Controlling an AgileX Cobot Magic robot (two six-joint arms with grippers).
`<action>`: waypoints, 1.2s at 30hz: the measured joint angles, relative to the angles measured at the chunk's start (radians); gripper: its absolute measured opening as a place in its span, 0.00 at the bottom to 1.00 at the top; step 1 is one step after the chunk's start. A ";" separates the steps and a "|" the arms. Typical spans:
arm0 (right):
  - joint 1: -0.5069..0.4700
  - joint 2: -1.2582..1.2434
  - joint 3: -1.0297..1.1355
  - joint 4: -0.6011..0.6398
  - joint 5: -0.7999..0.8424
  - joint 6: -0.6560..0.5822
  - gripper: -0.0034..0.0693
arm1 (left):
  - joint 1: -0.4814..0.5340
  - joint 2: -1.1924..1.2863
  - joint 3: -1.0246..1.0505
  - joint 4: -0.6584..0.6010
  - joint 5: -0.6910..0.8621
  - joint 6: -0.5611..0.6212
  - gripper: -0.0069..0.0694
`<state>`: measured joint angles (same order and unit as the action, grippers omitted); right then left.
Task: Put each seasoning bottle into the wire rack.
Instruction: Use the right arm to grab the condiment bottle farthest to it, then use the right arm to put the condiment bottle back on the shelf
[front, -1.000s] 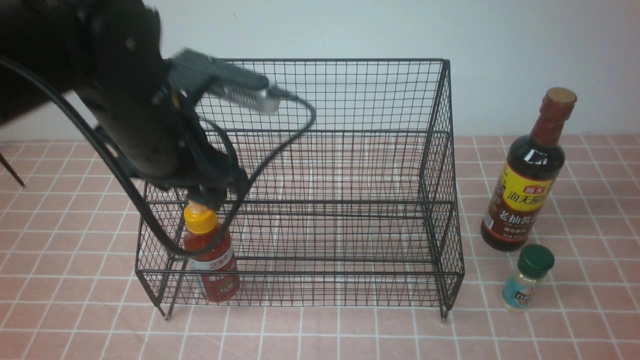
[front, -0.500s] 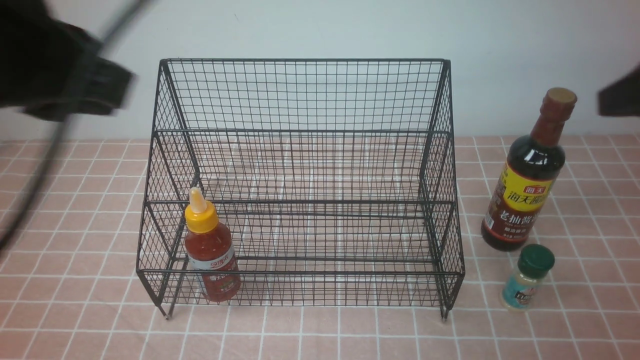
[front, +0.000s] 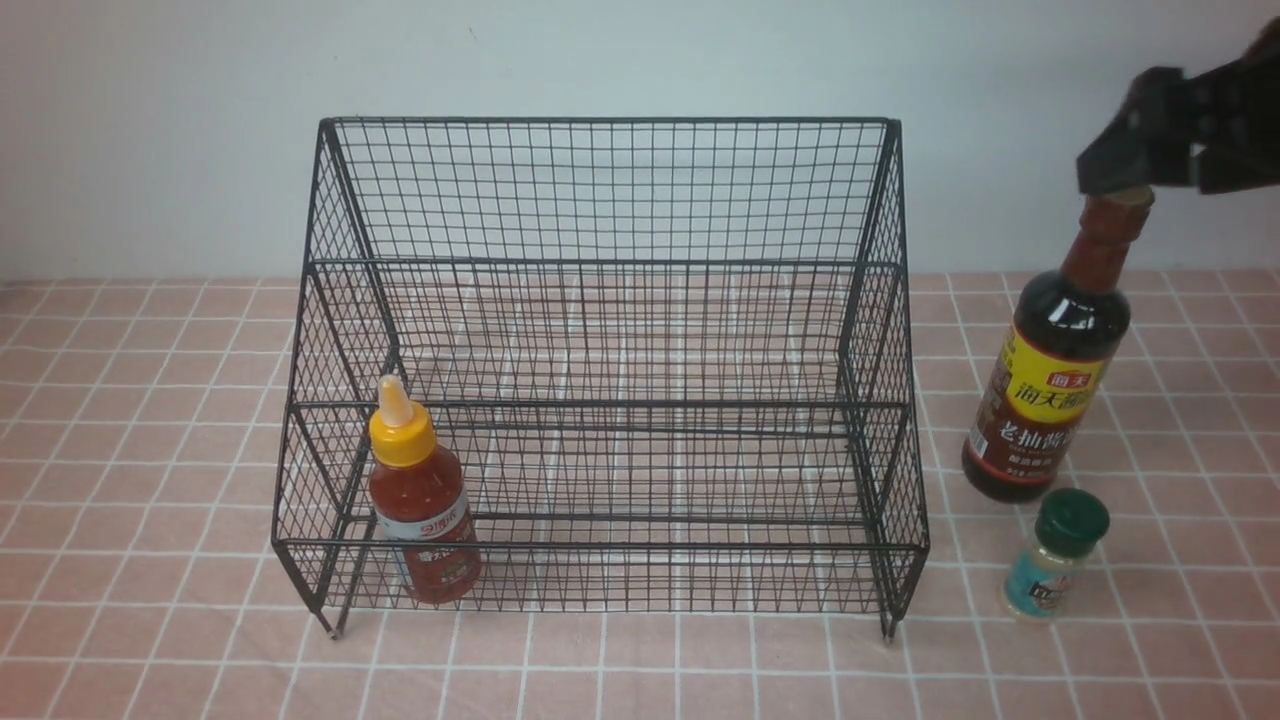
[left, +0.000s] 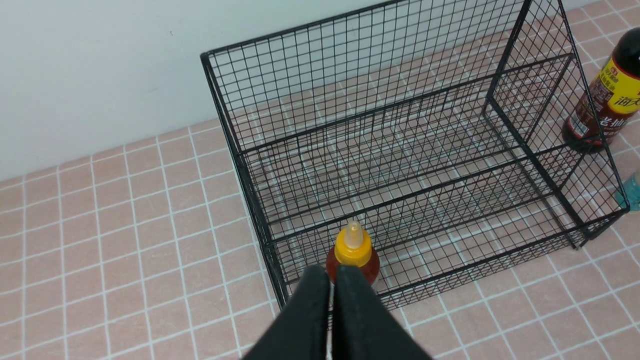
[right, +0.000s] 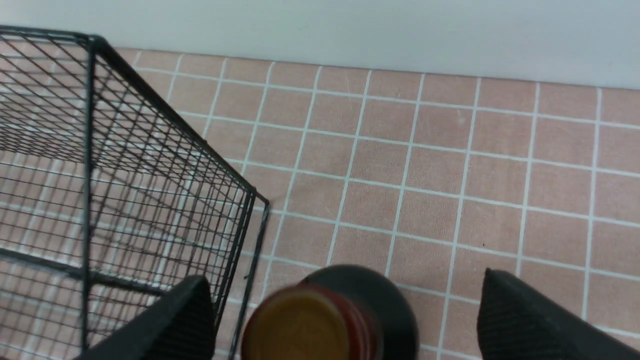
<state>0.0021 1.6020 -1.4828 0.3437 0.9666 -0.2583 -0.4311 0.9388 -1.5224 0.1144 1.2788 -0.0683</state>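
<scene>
Now | right gripper (right: 344, 277) wide, soy-sauce bottle (right: 305, 325) cap between its fingers (right: 170, 325), touching neither | bottle at 3 o'clock of wire rack (front: 600, 190) | left gripper (left: 331, 275) closed, empty | red squeeze bottle (front: 420, 510) in rack, 7 o'clock corner

Rack (front: 600, 190): black wire mesh, stepped, tall back, standing on short legs. Red bottle (front: 420, 500), yellow nozzle cap, stood upright inside it, on the lower front tier at my left end. Soy bottle (front: 1055, 390), dark, brown cap, yellow-red label, stood upright outside, near the rack's right side. I noted the shaker (front: 1055, 565), clear, green cap, upright just in front of the soy bottle.
</scene>
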 joint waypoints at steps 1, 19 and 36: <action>0.008 0.015 0.000 -0.004 -0.002 -0.003 0.95 | 0.000 0.000 0.000 -0.001 0.000 0.000 0.08; 0.040 0.095 -0.025 -0.079 0.002 0.004 0.42 | 0.000 -0.001 0.103 -0.001 0.000 0.000 0.08; 0.041 0.090 -0.442 -0.117 0.341 0.058 0.42 | 0.000 -0.002 0.192 -0.007 0.000 0.000 0.08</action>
<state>0.0428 1.6924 -1.9246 0.2271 1.3073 -0.1998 -0.4311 0.9364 -1.3300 0.1077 1.2788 -0.0683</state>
